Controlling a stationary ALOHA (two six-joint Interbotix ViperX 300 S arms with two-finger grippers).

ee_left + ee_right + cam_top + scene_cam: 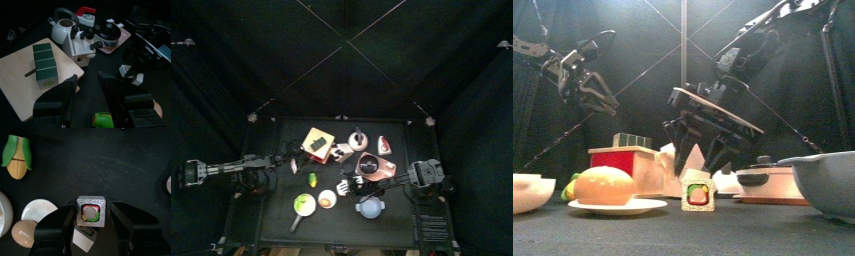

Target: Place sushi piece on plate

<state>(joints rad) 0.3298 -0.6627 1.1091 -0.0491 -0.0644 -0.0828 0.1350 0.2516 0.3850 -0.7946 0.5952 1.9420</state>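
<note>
The sushi piece point(91, 211), a small white block with a patterned band, stands on the black table point(113, 163); the front view shows the sushi piece point(698, 192) in the middle. My right gripper point(700, 158) hangs just above it, open, with one jaw on each side of the block in the right wrist view. A pink plate point(374, 167) with a dark lidded bowl on it lies beside the right gripper point(350, 183). Raised at the table's left side, my left gripper point(90, 87) is open and holds nothing.
Near the sushi are a corn cob point(17, 158) and a small white dish point(607, 208) carrying an orange lump point(603, 186). A grey bowl point(827, 180) stands front right. A wooden board point(20, 75) with a green block, a kettle point(63, 27) and a pan point(303, 204) crowd the table.
</note>
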